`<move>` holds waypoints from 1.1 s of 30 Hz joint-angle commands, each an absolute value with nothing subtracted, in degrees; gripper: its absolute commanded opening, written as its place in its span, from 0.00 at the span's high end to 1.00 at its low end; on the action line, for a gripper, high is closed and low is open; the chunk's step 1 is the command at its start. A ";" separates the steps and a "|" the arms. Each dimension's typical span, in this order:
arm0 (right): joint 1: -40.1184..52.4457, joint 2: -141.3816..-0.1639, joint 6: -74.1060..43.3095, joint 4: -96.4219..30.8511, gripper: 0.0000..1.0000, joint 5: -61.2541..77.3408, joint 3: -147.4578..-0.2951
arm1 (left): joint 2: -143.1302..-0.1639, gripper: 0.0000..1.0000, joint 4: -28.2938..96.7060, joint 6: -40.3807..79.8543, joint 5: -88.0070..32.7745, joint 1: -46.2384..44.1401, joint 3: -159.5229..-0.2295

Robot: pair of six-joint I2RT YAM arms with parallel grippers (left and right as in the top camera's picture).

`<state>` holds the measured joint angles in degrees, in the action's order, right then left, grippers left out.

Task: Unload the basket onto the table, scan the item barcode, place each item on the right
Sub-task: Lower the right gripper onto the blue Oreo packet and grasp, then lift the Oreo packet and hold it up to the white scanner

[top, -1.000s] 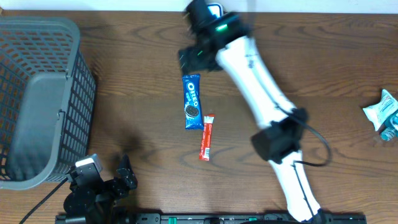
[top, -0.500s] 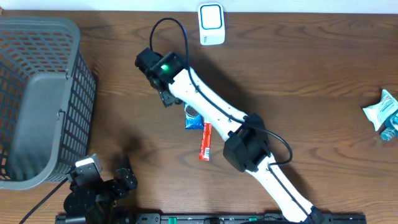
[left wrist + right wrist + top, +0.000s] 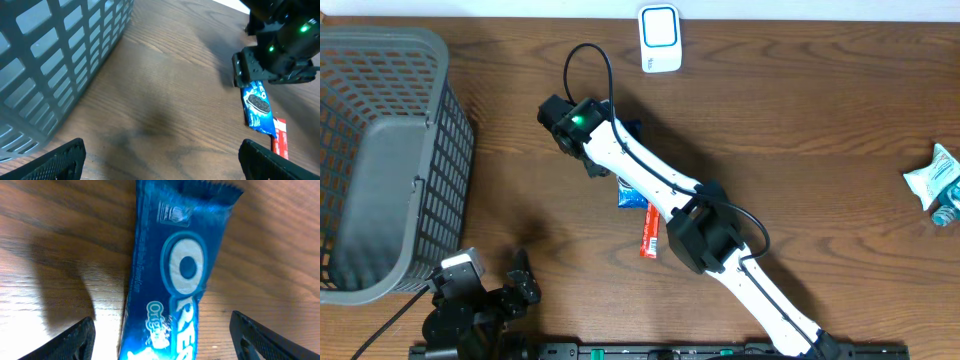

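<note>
A blue Oreo pack [image 3: 175,275] lies flat on the wooden table between the fingers of my right gripper [image 3: 165,340], which is open, with a gap on each side of the pack. From overhead the right arm crosses the pack, and only its lower end [image 3: 632,195] and a bit of its top end show on either side of the arm. A red stick pack [image 3: 650,228] lies just beside it. The white barcode scanner [image 3: 660,38] stands at the table's far edge. My left gripper [image 3: 162,162] is open and holds nothing, well above bare wood at the front left, with the Oreo pack [image 3: 256,105] to its right.
A grey mesh basket [image 3: 380,160] fills the left side, and its wall [image 3: 55,65] is close to my left gripper. A light-green snack bag [image 3: 932,178] lies at the right edge. The right arm [image 3: 700,230] stretches diagonally across the middle of the table.
The right arm swung from near the scanner down and left over the Oreo pack. Its jaws narrowed a little. The left arm stayed still.
</note>
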<state>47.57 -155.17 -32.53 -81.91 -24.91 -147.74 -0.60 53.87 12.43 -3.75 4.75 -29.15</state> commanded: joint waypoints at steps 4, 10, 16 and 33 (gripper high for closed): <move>47.51 -162.23 -37.30 -85.54 0.40 -24.53 -148.27 | -0.56 0.02 53.98 12.78 -3.81 4.75 -29.10; 47.11 -163.63 -38.74 -88.42 0.91 -23.64 -148.27 | -0.56 0.02 53.98 12.75 -3.84 4.75 -29.10; 45.93 -161.60 -35.68 -93.43 0.99 -21.06 -150.19 | -0.56 0.02 53.98 12.75 -3.84 4.75 -29.10; 30.81 -145.69 6.48 -97.32 0.99 55.07 -157.21 | -0.56 0.02 53.98 12.75 -3.84 4.75 -29.10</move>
